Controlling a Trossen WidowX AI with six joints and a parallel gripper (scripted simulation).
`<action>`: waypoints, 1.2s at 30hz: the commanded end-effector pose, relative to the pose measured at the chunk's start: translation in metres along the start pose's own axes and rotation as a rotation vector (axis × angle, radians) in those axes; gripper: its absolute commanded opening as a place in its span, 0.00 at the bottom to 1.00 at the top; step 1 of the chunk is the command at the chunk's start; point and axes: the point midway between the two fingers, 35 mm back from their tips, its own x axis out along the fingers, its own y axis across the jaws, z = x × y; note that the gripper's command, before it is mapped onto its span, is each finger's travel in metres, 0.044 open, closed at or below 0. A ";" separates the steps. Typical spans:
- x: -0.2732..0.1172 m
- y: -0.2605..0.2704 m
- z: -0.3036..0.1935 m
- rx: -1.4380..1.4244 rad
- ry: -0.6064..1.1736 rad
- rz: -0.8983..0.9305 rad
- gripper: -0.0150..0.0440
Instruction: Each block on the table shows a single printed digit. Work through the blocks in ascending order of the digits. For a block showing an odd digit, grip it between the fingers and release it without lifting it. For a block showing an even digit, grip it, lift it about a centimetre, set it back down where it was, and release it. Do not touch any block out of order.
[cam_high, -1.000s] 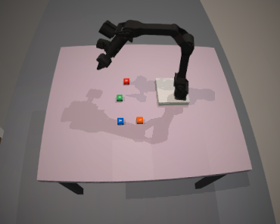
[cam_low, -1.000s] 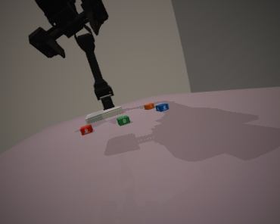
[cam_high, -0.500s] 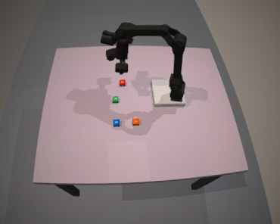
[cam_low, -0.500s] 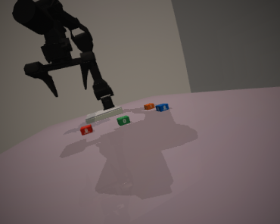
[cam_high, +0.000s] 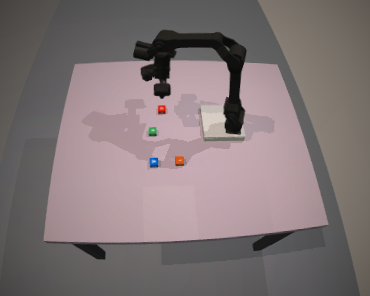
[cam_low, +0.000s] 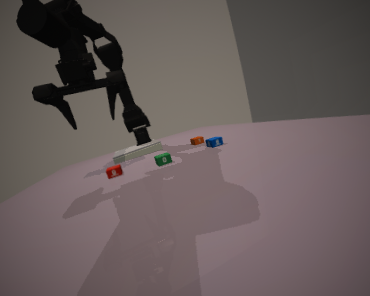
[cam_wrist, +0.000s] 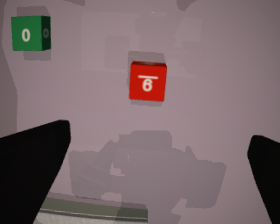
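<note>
The red block (cam_high: 162, 109) (cam_low: 114, 172) (cam_wrist: 147, 82) shows, in the wrist view, a 6-like shape with a bar above it; with the bar as an underline it reads 9. The green block (cam_high: 152, 131) (cam_low: 163, 159) (cam_wrist: 30, 33) shows 0 and lies at the upper left of the wrist view. The blue block (cam_high: 154, 162) (cam_low: 214, 142) and the orange block (cam_high: 179, 161) (cam_low: 197, 140) lie side by side; their digits are too small to read. My gripper (cam_high: 162, 95) (cam_low: 94, 124) (cam_wrist: 161, 138) is open and empty, high above the table near the red block.
The pale base plate (cam_high: 212, 131) (cam_low: 132, 157) under the arm lies right of the blocks in the top view. The pink table (cam_high: 100, 210) carries everything, and its far edge is behind the red block. The arm arches over the table from the base.
</note>
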 end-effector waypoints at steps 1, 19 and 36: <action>0.001 0.000 -0.001 -0.004 0.008 -0.001 0.93; 0.000 0.184 -0.010 -0.004 0.010 0.019 0.93; -0.001 0.263 -0.055 -0.004 0.013 0.021 0.93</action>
